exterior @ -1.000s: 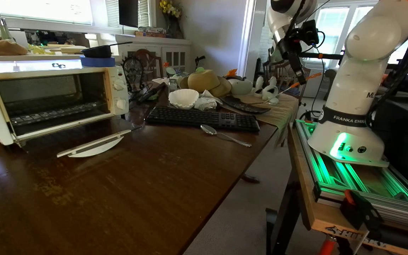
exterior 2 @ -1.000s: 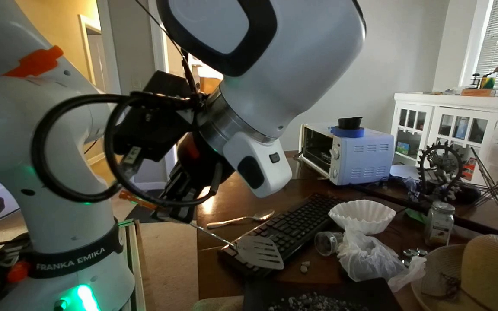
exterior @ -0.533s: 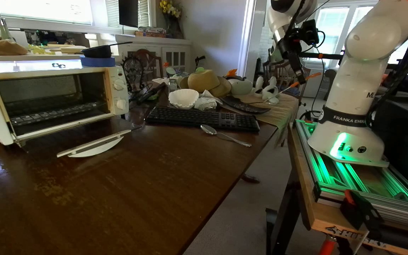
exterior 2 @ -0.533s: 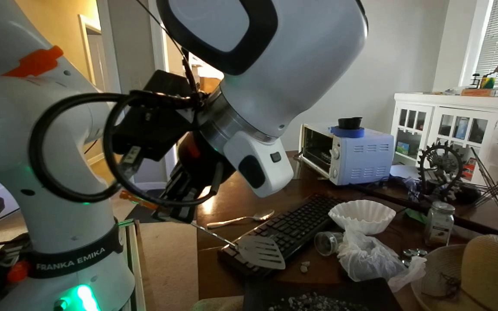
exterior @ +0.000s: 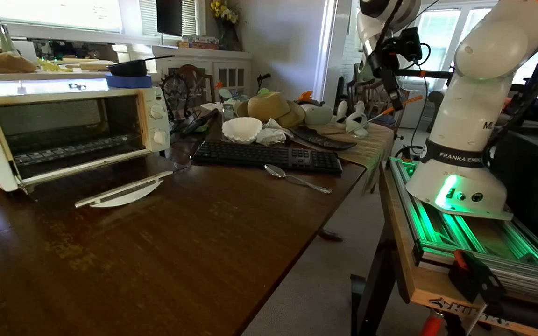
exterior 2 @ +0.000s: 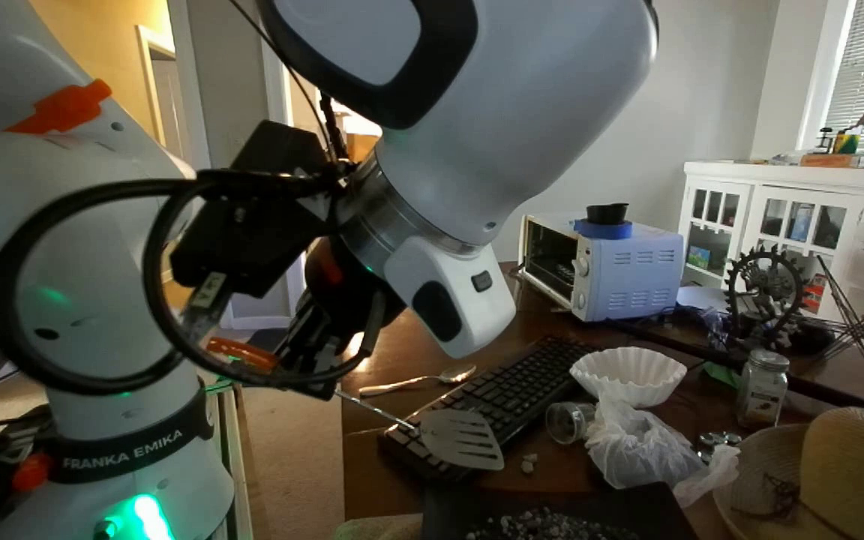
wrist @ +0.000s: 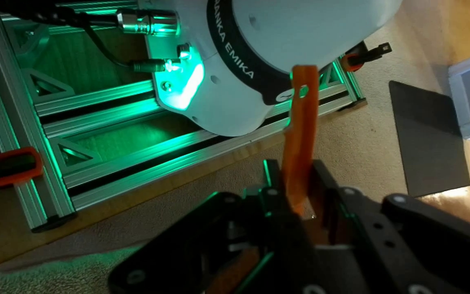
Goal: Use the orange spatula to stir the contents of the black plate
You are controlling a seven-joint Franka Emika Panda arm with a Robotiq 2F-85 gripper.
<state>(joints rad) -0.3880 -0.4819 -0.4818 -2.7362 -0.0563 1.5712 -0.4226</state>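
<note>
While your gripper [wrist: 296,176] clasps the orange spatula [wrist: 301,130] by its handle, its slotted head [exterior 2: 447,440] slants downward, apart from the black plate [exterior 2: 631,504] and its grey, pebbly contents [exterior 2: 544,525].

FRANKA EMIKA and ML on arm [exterior: 477,105] — HUSKY on bench [exterior: 456,309].

Orange spatula [wrist: 301,139] clamped in end effector [wrist: 297,175], robot base [wrist: 222,102], dark floor mat [wrist: 428,139] (it seems)

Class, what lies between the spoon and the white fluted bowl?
The black keyboard lies between the spoon and the white fluted bowl; this shows in both exterior views.
</note>
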